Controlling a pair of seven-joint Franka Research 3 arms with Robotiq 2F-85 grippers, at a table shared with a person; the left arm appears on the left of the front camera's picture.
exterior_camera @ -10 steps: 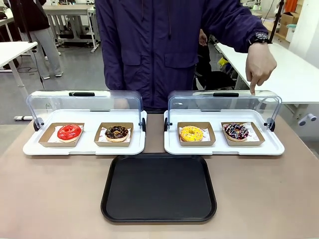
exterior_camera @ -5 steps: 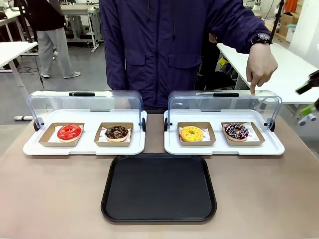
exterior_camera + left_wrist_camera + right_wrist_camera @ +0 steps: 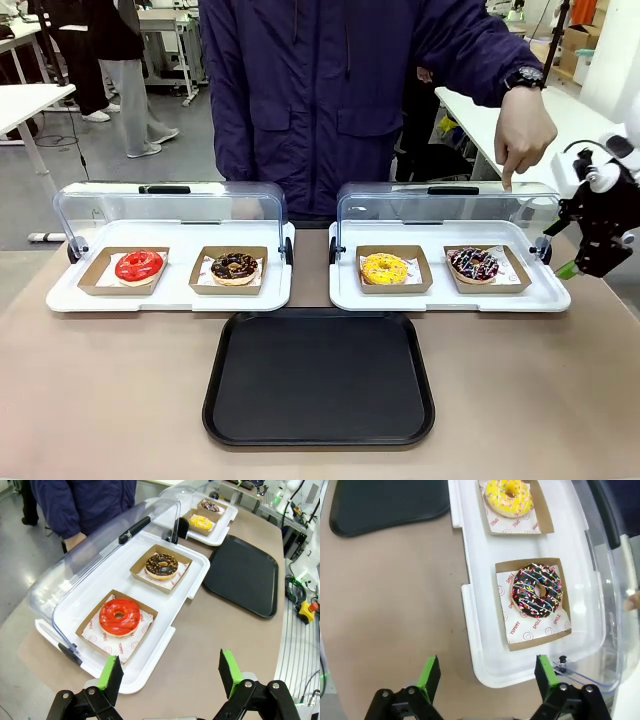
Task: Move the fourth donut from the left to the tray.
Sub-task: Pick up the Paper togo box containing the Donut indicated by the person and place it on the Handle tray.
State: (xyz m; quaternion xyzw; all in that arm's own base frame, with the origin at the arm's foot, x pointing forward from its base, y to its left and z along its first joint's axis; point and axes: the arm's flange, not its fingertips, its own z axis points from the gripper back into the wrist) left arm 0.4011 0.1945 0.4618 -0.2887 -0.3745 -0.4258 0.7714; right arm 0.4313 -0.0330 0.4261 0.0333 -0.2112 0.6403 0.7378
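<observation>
While a person's finger [image 3: 507, 178] points at the sprinkled chocolate donut [image 3: 526, 594], the right hand [image 3: 485, 672] hovers near it, spread wide and empty. The left hand [image 3: 170, 672] gapes empty too.

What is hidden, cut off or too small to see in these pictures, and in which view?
Left wrist view: the fourth donut lies far off, its sprinkles too small to tell.
Right wrist view: the tray is cut off by the top edge; the person's hand by the right edge, so that just a fingertip shows.
Front view: the print on the donuts' papers is too small to read.
</observation>
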